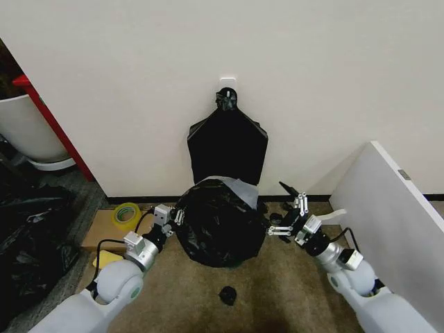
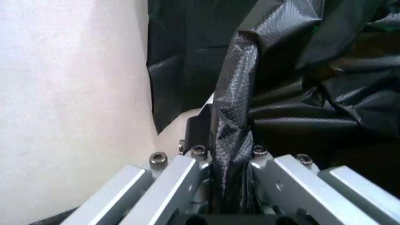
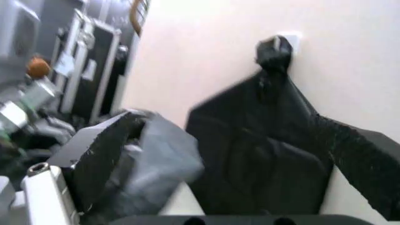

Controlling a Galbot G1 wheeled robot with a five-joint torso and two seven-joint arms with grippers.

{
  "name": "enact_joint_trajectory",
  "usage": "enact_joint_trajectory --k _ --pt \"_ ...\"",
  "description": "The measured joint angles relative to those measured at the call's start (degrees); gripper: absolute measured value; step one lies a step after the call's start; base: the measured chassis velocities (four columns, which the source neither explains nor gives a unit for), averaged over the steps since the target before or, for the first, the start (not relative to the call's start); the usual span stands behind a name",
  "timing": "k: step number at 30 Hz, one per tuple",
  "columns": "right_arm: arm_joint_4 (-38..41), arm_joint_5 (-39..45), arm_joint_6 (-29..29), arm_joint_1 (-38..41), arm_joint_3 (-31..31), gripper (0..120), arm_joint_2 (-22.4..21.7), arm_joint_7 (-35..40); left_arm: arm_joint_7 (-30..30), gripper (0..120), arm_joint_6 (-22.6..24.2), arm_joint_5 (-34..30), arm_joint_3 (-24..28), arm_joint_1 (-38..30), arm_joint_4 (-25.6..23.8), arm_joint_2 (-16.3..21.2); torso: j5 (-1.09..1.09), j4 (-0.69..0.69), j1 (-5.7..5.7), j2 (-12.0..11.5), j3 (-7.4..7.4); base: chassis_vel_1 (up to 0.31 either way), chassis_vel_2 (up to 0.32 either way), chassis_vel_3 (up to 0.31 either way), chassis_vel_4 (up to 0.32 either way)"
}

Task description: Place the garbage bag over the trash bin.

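The garbage bag (image 1: 220,223) already drapes over the trash bin on the floor by the wall, so the fitting step looks nearly done. The left end effector (image 1: 171,217) is clamped on a fold of bag (image 2: 233,140); the right end effector (image 1: 281,220), fingers spread apart, sits just beside the bag's other side. Next likely calls for pulling the plastic down evenly.

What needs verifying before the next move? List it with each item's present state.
1. Left tool clamped on a fold of the garbage bag: ok.
2. Right tool at the bag's far edge: ok; it grips no film.
3. Bag draped over the trash bin: not fully, the bin is mostly covered.
4. Bag mouth pulled down around the bin's rim: cannot tell.
5. Hanging black bag on the wall hook stays apart from the tools: ok.
6. Small black scrap lies on the floor clear of both arms: ok.
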Motion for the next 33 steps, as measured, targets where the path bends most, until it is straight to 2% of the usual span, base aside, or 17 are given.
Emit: enact_joint_trajectory --k 5,9,12,19,21,26,28,33 --pt "0.8 -0.9 -0.4 -0.5 -0.3 100 -0.3 0.9 0.0 1 -1.1 2.7 0.1 -0.4 1.0 0.0 0.0 0.0 0.0 0.0 0.0 0.0 0.0 0.0 0.0" --pt "4.0 -7.2 -4.5 -2.3 -2.3 100 -0.5 4.3 0.1 1 -3.3 7.5 0.5 -0.7 1.8 -0.3 0.0 0.0 0.0 0.0 0.0 0.0 0.0 0.0 0.0" --pt "5.6 -8.5 -6.9 -2.9 -3.5 99 -0.6 6.0 0.1 1 -4.1 9.0 0.5 -0.7 1.8 -0.4 0.0 -0.01 0.0 0.0 0.0 0.0 0.0 0.0 0.0" --pt "10.2 -10.0 -16.7 -3.4 -8.2 73 -1.1 13.0 0.2 1 -5.3 10.6 0.5 0.0 1.8 -0.5 0.0 0.0 0.0 0.0 0.0 0.0 0.0 0.0 0.0" --pt "10.3 -10.3 -17.6 -3.2 -8.4 70 -1.2 13.6 0.2 1 -5.3 10.6 0.5 0.1 1.8 -0.5 0.0 0.0 0.0 0.0 0.0 0.0 0.0 0.0 0.0" --pt "10.1 -11.9 -19.8 -2.6 -8.5 48 -1.4 16.5 0.1 1 -5.4 10.3 0.4 0.0 1.6 -0.4 0.0 0.0 0.0 0.0 0.0 0.0 0.0 0.0 0.0" --pt "10.0 -12.0 -19.9 -2.5 -8.5 45 -1.5 16.8 0.1 1 -5.4 10.3 0.4 0.0 1.6 -0.3 0.0 0.0 0.0 0.0 0.0 0.0 0.0 0.0 0.0" --pt "9.5 -12.2 -19.7 -2.3 -7.9 22 -1.6 17.5 -0.1 1 -5.3 9.9 0.4 -0.5 1.9 -0.4 0.0 0.0 0.0 0.0 0.0 0.0 0.0 0.0 0.0"
